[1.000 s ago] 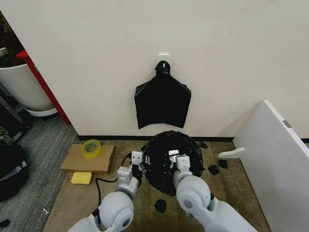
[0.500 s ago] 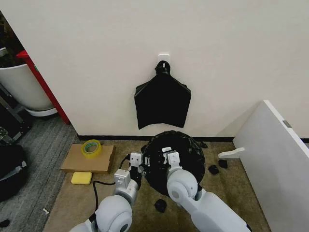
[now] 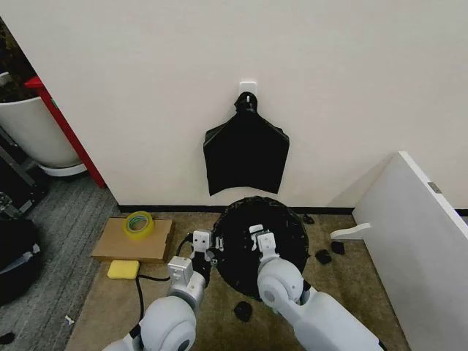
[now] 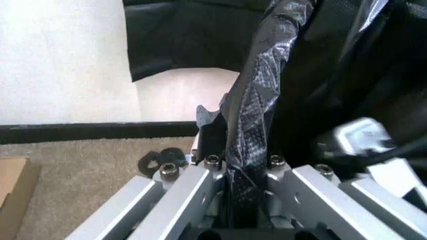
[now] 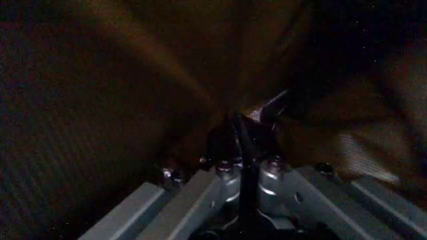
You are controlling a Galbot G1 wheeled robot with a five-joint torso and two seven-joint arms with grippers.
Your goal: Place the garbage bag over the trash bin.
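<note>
The garbage bag (image 3: pixel 281 227), glossy crinkled black plastic, is spread in a round shape on the floor by the wall. It covers the trash bin, which is hidden beneath it. My left gripper (image 3: pixel 202 243) is at the bag's left rim. In the left wrist view this gripper (image 4: pixel 241 162) is shut on a fold of the garbage bag (image 4: pixel 257 90). My right gripper (image 3: pixel 258 237) is over the middle of the bag's mouth. In the dark right wrist view that gripper (image 5: pixel 244 159) is shut on a thin ridge of the garbage bag (image 5: pixel 167 75).
A flat black bundle (image 3: pixel 246 150) hangs on the wall above. A cardboard sheet (image 3: pixel 110 245) with a tape roll (image 3: pixel 137 222) and a yellow sponge (image 3: pixel 123 270) lie at left. A white panel (image 3: pixel 417 234) stands at right. Black scraps (image 3: pixel 243 311) dot the carpet. A white tub (image 3: pixel 29 128) sits far left.
My right arm has swung left and forward, carrying its gripper toward the middle of the bag's mouth. The left gripper has shifted slightly left at the rim.
</note>
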